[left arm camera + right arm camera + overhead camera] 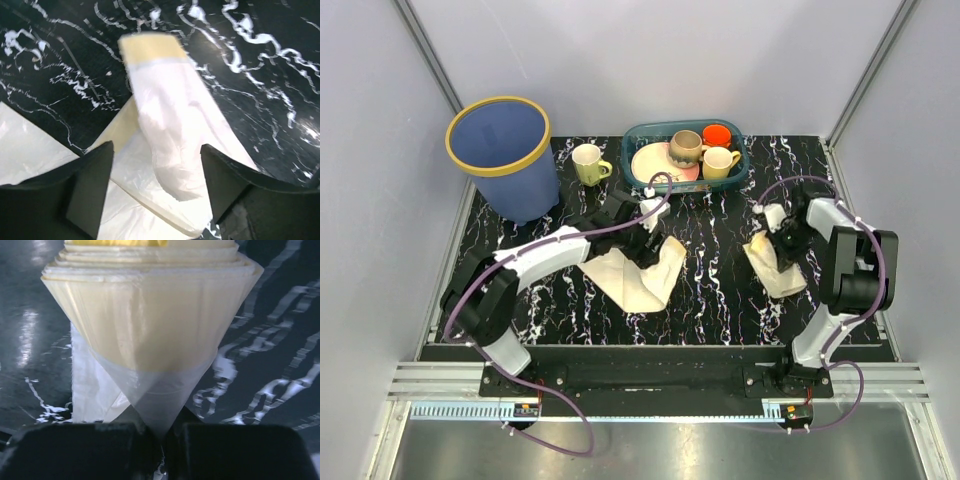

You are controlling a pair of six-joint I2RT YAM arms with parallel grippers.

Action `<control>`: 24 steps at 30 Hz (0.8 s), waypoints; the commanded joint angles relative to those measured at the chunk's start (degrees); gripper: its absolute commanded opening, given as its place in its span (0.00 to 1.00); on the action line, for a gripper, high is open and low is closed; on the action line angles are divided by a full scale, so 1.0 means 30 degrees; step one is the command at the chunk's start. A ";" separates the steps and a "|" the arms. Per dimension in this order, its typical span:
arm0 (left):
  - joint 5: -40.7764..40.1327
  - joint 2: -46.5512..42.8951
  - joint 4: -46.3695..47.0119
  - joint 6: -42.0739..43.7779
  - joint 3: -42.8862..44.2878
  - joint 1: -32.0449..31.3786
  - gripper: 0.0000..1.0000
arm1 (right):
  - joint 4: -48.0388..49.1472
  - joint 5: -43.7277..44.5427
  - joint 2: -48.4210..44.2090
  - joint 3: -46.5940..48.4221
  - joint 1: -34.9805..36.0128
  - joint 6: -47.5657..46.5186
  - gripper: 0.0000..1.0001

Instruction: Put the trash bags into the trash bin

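Right of frame, the right pincer [162,440] is clamped on the small bundle [778,270] at its gathered tip. At centre, the left pincer [156,175] gapes over the large sack [640,280]. Flimsy, slippery-looking film, so pinch bunched folds. The trash bin [525,190] sits upper left.

white arms [550,250], blk joints [860,278], purple cables [798,180], blk fingers [92,190].

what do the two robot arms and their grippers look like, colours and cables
Both the left arm and right arm have white rounded links, black joint housings and a thin purple cable looping alongside. The left gripper and right gripper have matte black blocky fingers.
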 commanded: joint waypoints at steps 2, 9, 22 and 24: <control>0.0969 -0.2339 -0.0816 0.1173 0.1005 -0.0707 0.89 | -0.1200 0.1086 0.1253 0.3743 -0.1595 -0.0116 0.00; 0.0998 -0.3979 -0.2223 0.1379 0.1973 -0.0737 0.99 | -0.2489 0.1410 0.5793 1.1610 -0.2241 0.0644 0.04; -0.1605 -0.9103 -0.2051 0.0385 -0.0981 -0.0708 0.99 | -0.6539 0.1670 1.7694 3.1112 -0.2212 0.0793 0.44; -0.1959 -0.9719 -0.2020 -0.0055 -0.1247 -0.0649 0.99 | -0.5195 0.1819 1.7169 2.9654 -0.2154 0.0704 0.60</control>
